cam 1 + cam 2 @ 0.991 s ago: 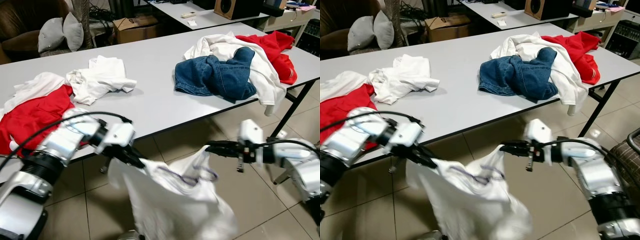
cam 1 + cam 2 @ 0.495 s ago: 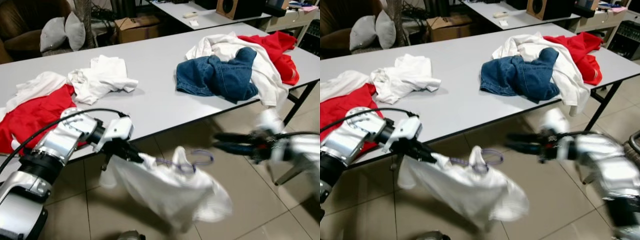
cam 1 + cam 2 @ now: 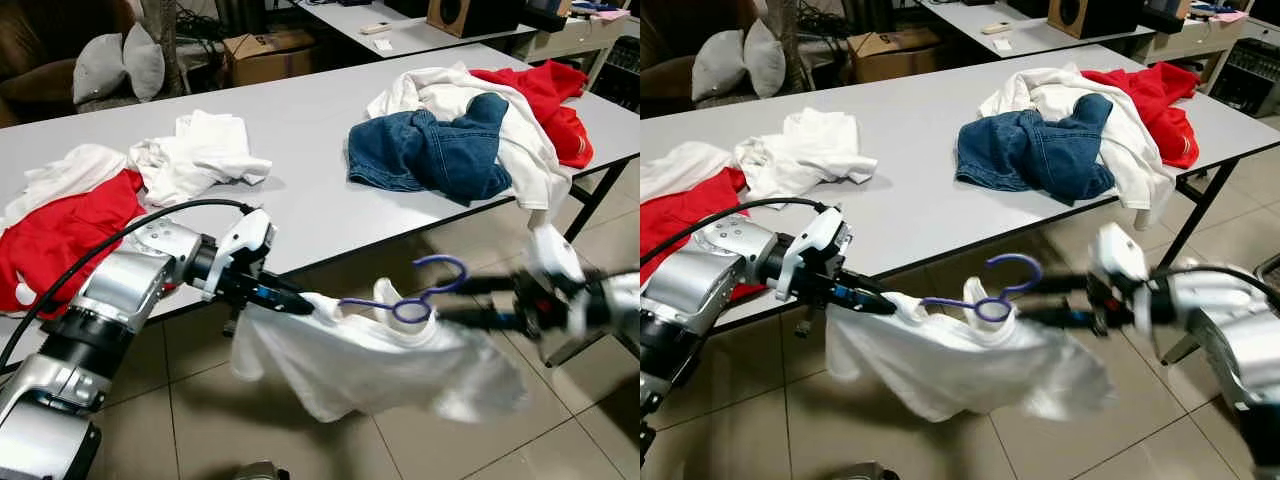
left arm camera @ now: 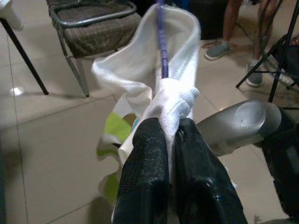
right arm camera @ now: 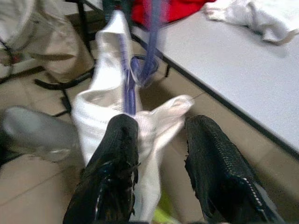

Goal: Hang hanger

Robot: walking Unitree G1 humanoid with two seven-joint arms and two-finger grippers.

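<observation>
Holding a white shirt (image 3: 380, 360) with the left gripper only, the robot stands over a tiled floor (image 3: 180, 420) in front of a long grey surface (image 3: 300, 150). The left gripper (image 3: 290, 300) has its fingers (image 4: 145, 172) pressed together, clamped on a bunched shoulder of the shirt. A purple hanger (image 3: 415, 300) sits inside the shirt's neck, its wire running out from the left fingers, its hook rising just above the cloth beside the right gripper's fingers. The right gripper (image 3: 470, 303) is blurred in the head views; in its wrist view its fingers (image 5: 117, 168) stand apart, one pressed against the shirt's other shoulder, with the hanger wire just beyond them. No firm pinch is evident there.

Judging by this, the shirt is already on the hanger, and the step in hand is bringing the open right gripper in to take hold of the hanger. No rail is visible, so the next move likely calls for finding one and offering the hook up to it.

Beyond the grippers, the surface carries white and red clothes (image 3: 90, 200) on the left and a blue denim garment (image 3: 430, 150) heaped with more clothes on the right.
</observation>
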